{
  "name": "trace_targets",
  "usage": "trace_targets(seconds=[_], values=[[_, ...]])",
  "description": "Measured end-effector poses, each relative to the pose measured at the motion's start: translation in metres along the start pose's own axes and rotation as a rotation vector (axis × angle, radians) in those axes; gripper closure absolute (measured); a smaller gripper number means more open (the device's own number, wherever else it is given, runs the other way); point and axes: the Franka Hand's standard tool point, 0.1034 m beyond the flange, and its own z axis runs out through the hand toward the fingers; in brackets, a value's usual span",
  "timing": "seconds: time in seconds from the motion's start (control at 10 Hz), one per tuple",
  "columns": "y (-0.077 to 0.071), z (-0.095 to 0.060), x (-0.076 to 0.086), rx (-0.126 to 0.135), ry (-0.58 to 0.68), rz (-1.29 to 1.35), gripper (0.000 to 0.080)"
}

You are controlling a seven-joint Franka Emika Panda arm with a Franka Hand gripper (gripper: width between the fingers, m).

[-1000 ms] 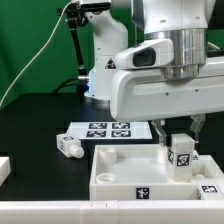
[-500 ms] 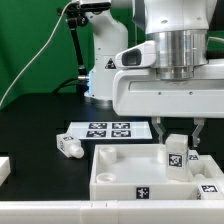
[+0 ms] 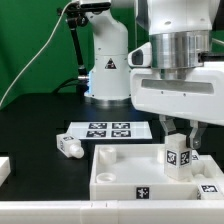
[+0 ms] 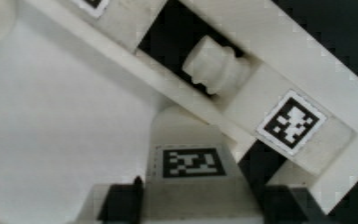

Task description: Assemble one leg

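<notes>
A white leg (image 3: 178, 158) with black-and-white tags stands upright in the large white tray-like panel (image 3: 118, 163), near the corner at the exterior view's right. My gripper (image 3: 184, 137) is closed on it, with a finger on either side of the leg's top. In the wrist view the tagged top of the leg (image 4: 197, 160) lies between my two dark fingertips (image 4: 126, 202), and the gripper (image 4: 204, 205) looks straight down on it. The panel floor (image 4: 51, 120) fills much of that view.
A second leg (image 3: 68, 146) lies on the black table at the exterior view's left of the panel. The marker board (image 3: 105, 130) lies behind the panel. Another white part (image 3: 3, 168) shows at the left edge. A white piece (image 4: 211, 65) lies beyond the panel's rim.
My gripper has turned, with its fingers at the leg's top. The leg stays standing in the panel.
</notes>
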Motion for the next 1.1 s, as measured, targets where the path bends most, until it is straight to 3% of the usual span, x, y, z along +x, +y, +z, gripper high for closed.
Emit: trace_targets(seconds=[0.2, 0.3, 0.4, 0.5, 0.6, 1.1], values=[[0.0000, 0.0001, -0.0001, 0.001, -0.001, -0.019, 0.0515], [0.0000, 0.0001, 0.0000, 0.001, -0.001, -0.054, 0.0337], [0.0000, -0.0004, 0.0006, -0.001, 0.003, -0.149, 0.0218], [-0.0004, -0.0006, 0.0007, 0.001, 0.004, -0.262, 0.0218], [-0.0012, -0.0012, 0.0021, 0.005, 0.008, -0.374, 0.0162], [-0.0010, -0.0011, 0.0044, 0.005, 0.014, -0.876, 0.0150]])
